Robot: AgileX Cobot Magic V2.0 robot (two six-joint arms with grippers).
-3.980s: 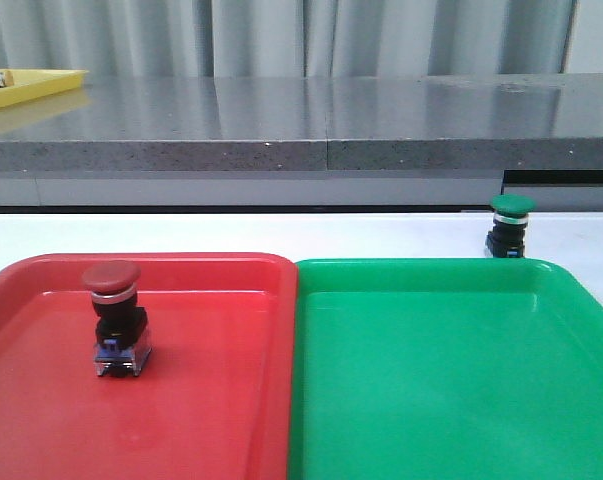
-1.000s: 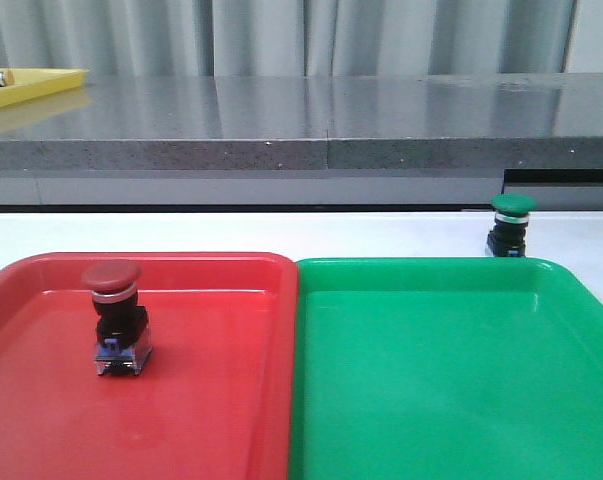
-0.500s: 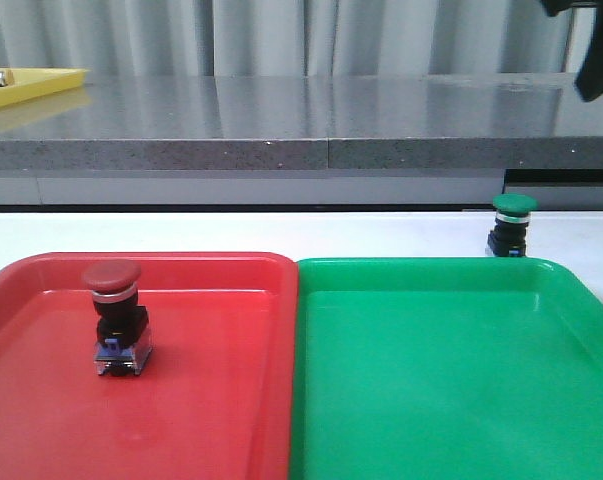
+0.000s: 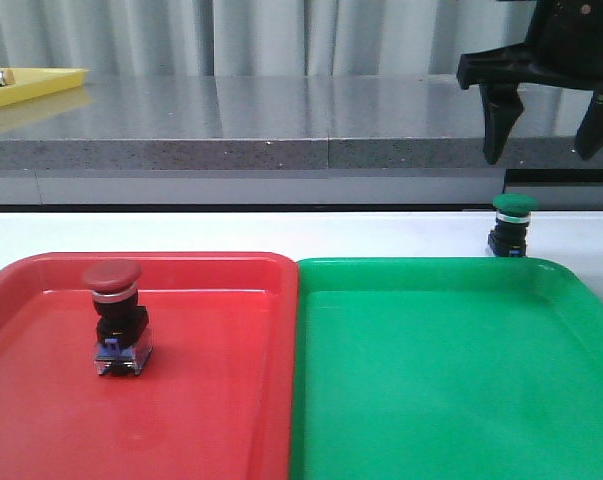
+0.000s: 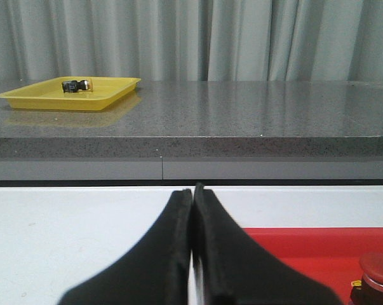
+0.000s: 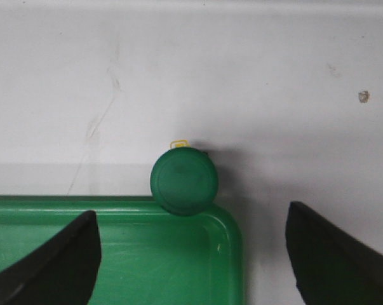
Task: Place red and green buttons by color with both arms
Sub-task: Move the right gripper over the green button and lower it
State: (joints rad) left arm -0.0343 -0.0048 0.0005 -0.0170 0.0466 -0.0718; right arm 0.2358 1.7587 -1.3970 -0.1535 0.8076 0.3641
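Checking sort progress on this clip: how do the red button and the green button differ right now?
The red button stands inside the red tray; the green button stands on the white table, just beyond the green tray. The open right tool hangs above the green button; no tool is near the red one. Caps differ: dark red versus green. Both stand upright, ungripped.

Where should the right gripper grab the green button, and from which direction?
Probably from straight above, jaws closing on the round green cap. The green button stands upright on the white table, just behind the green tray near its far right corner, cap facing up. The right gripper hangs open above it, wide enough to straddle the cap. A lower side grip on the black body risks bumping the tray rim.
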